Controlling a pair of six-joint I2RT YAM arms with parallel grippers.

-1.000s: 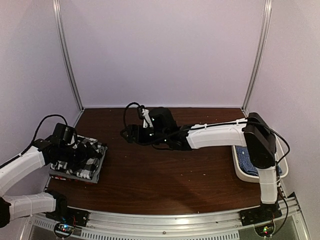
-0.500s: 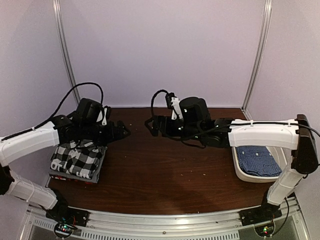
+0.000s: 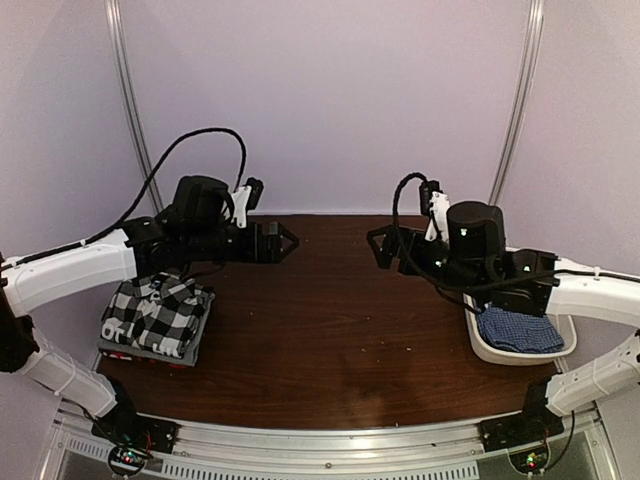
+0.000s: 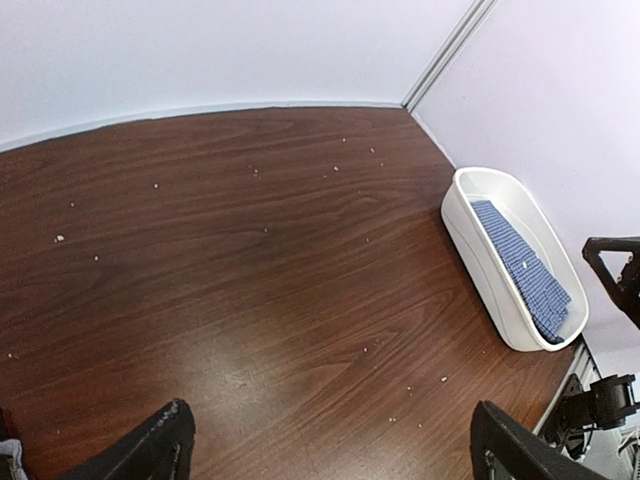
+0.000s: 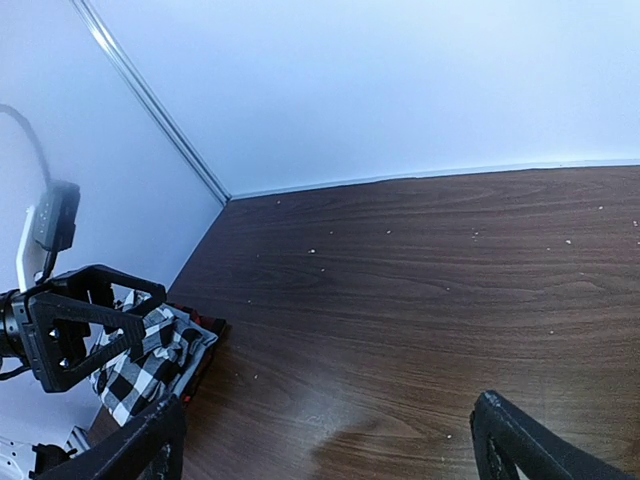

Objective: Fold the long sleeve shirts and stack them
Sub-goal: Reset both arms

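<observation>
End effector of the left arm (image 3: 284,241) is holding its 2 fingers spread wide with nothing between them, hovering above the dark wooden bench (image 3: 330,330) left of the overhead frame's centre and pointing toward the right. End effector of the right arm (image 3: 381,250) is hovering right of centre, its 2 fingers likewise gaping and empty, pointing left. The 2 are facing each other well apart across bare wood. Each wrist view is showing its own fingers (image 4: 165,450) at the lower corners of the frame, with only bench surface lying between them.

Farther out, at the left edge of the overhead frame, the black-and-white check shirt (image 3: 157,314) is lying folded on top of a stack under the left arm. A grey shirt (image 3: 165,352) is showing as a band below its near edge, and red-black cloth (image 3: 122,354) is peeking out at the stack's lower left corner. At the right edge, the blue fine-checked shirt (image 3: 515,330) is lying folded inside the white oval tub (image 3: 500,356), which is sitting on the bench beneath the right arm.
</observation>
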